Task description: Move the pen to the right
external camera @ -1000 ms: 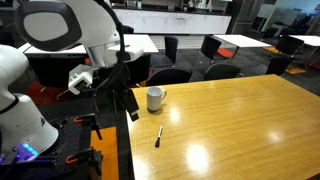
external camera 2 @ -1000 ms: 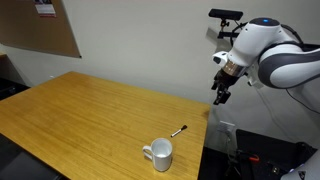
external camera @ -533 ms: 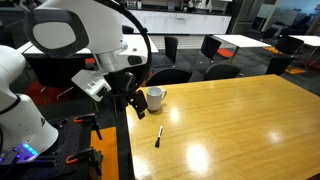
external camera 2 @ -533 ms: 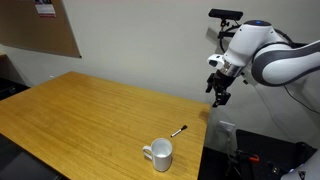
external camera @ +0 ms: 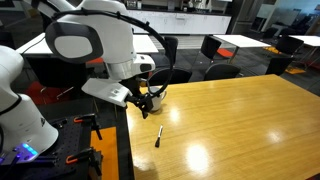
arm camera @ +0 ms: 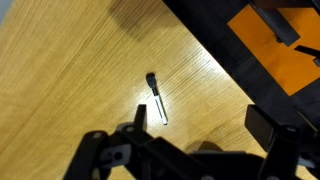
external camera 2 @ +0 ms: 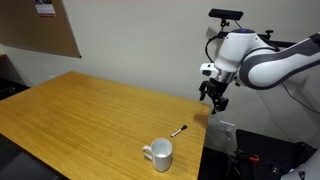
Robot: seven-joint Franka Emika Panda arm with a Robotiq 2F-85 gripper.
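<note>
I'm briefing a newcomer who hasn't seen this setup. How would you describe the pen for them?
Start at the long wooden table and find the white mug near its edge. Close by the mug, lying flat on the bare wood, is the pen: thin, white, with a black end, the only slim thing there.

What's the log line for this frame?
stage: pre-grasp | pincer: open, empty, raised | thin white pen with black end: flat on wooden table, untouched | white mug: upright nearby
</note>
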